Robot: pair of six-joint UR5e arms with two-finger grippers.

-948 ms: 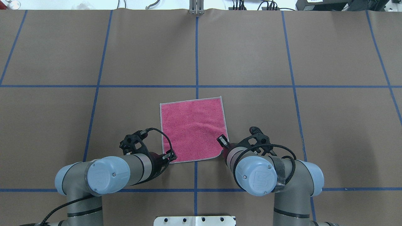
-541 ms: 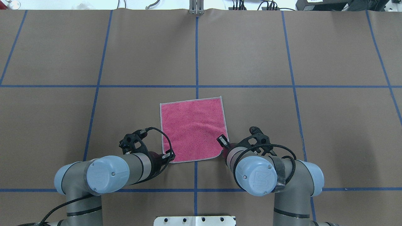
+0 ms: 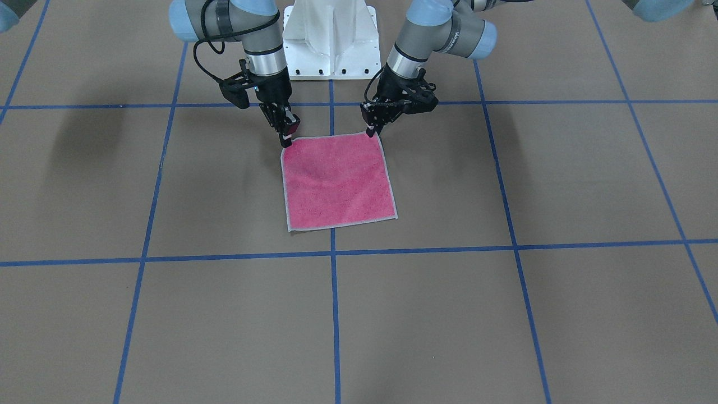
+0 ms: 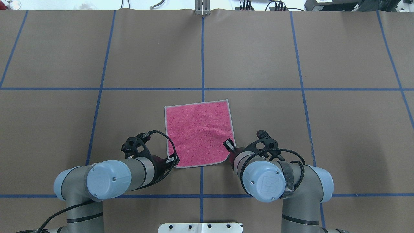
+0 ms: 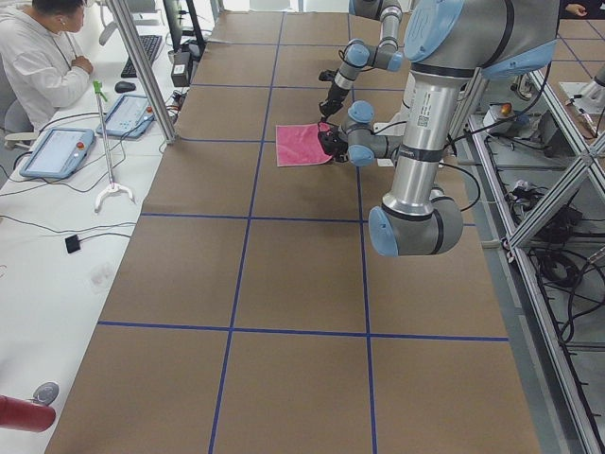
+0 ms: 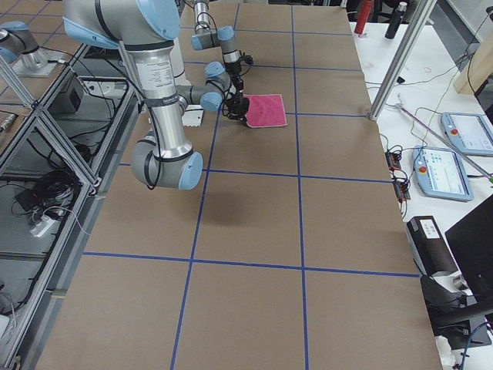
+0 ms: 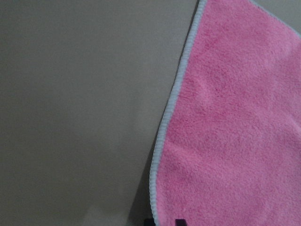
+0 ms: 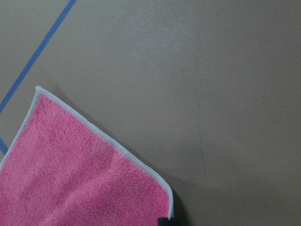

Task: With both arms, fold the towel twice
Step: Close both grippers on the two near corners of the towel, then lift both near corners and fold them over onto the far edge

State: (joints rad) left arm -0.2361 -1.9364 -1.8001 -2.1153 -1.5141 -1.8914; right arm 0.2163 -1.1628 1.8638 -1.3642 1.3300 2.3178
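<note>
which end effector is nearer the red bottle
Left. The left end effector is at the towel corner nearer the red bottle; the right end effector, at the farther corner.

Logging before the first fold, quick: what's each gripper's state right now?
Left gripper: tips at a near corner of the towel; open or shut cannot be told.
Right gripper: at the other near corner; cannot be told either.

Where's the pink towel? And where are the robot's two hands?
towel (image 4: 199,134): overhead view, middle of its pink face.
left hand (image 3: 371,133): front-facing view, between its fingertips, at a towel corner.
right hand (image 3: 286,141): front-facing view, between its fingertips, at another corner.
</note>
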